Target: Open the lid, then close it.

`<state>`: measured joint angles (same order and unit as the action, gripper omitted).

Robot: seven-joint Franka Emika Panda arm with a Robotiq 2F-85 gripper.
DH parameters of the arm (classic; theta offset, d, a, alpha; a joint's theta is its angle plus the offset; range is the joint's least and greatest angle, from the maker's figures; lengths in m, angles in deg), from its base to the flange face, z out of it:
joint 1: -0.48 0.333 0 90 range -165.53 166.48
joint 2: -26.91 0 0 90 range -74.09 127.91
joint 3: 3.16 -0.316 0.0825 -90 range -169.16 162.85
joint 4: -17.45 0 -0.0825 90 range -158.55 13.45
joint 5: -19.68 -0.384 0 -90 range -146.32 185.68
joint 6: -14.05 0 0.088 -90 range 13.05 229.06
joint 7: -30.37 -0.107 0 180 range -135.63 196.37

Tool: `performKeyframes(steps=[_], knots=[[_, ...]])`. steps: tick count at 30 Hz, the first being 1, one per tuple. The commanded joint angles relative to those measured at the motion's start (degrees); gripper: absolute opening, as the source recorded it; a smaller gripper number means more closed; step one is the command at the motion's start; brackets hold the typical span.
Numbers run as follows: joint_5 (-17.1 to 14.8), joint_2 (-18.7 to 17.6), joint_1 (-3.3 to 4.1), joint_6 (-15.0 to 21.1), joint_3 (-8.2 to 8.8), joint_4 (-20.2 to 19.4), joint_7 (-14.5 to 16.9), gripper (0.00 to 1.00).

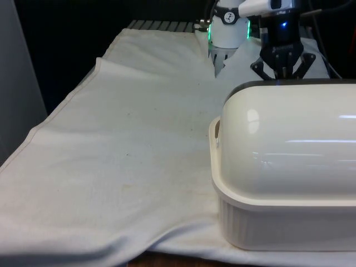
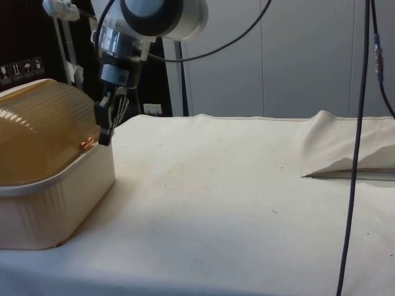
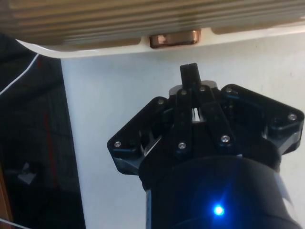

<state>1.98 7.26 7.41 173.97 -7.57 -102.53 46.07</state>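
Observation:
A cream bread box [image 1: 278, 222] stands at the front view's right, and its ribbed roll-top lid [image 2: 43, 132] is down over the base [image 2: 55, 203]. At the lid's lower edge is a small copper handle [image 3: 174, 39], also seen in the side view [image 2: 88, 144]. My gripper [image 2: 105, 134] hangs just in front of that handle on the box's far side, pointing down at the cloth. Its fingertips [image 3: 189, 72] are shut together with nothing between them, a short gap away from the handle. In the front view the gripper [image 1: 285, 71] shows above the lid, its tips hidden behind the box.
White cloth [image 1: 133, 144] covers the table, with open room across the front view's left and middle. A raised fold [image 2: 345, 161] lies at the side view's right. A dark cable [image 2: 358, 148] hangs down there. The table's edge [image 1: 50, 119] runs along the front view's left.

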Motion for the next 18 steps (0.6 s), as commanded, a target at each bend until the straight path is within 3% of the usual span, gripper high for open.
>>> performKeyframes(steps=[1,6,7,8,14,15,16,18], knots=[[-0.69,-0.40,-0.17,0.86,-0.52,0.34,0.34,0.00],[-0.86,-1.38,-0.23,1.55,-1.03,1.09,0.40,0.00],[0.00,-0.92,0.00,0.74,-0.40,0.74,0.00,0.00],[-0.86,-1.49,-0.29,1.72,-1.09,1.15,0.40,0.00],[-1.09,-2.35,-0.46,2.35,-1.55,1.95,0.57,0.00],[0.00,-2.12,0.00,1.60,-0.69,1.66,-0.06,0.00],[-1.15,-2.46,-0.46,2.46,-1.60,2.01,0.57,0.00],[-1.38,-2.58,-0.63,2.86,-1.83,2.12,0.74,0.00]])
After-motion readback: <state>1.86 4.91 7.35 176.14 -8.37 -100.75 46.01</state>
